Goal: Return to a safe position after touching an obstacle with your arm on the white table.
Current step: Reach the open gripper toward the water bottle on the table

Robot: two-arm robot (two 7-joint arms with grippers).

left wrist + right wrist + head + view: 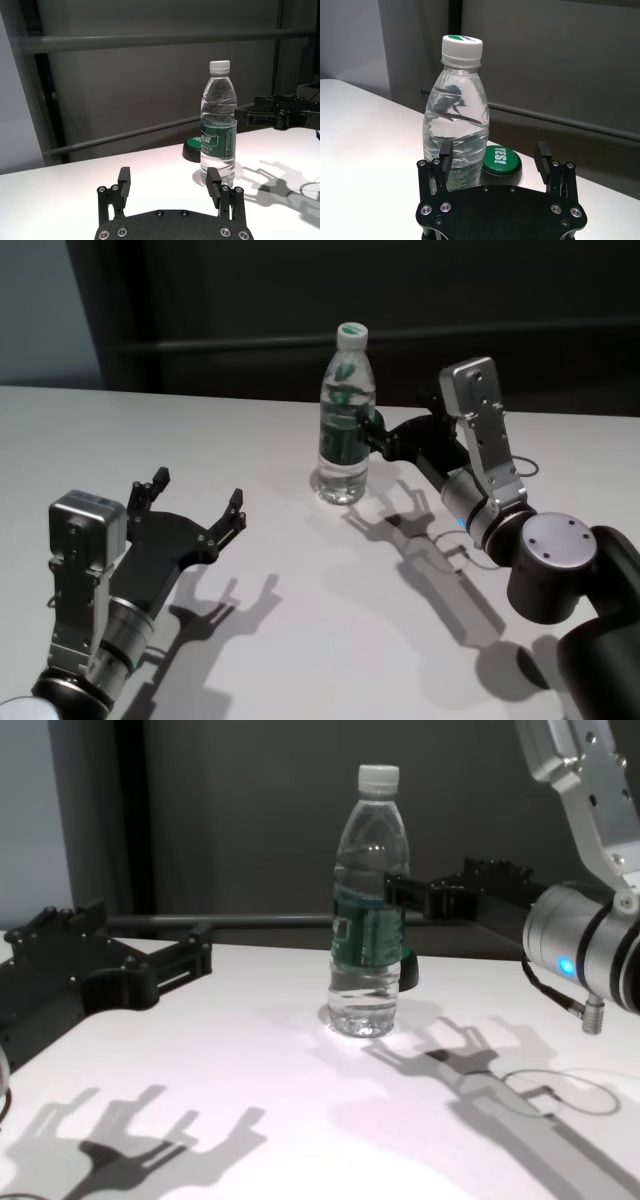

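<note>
Right gripper, fingers spread wide and holding nothing, sits at the label band of the bottle, one finger at or against its side, so contact appears made or imminent and the retreat to a safe pose is judged still to come. The bottle stands upright mid-worktop, with a green button just behind it. Left gripper, also wide and empty, hovers well apart near the front; open surface lies behind the right arm for withdrawal.
</note>
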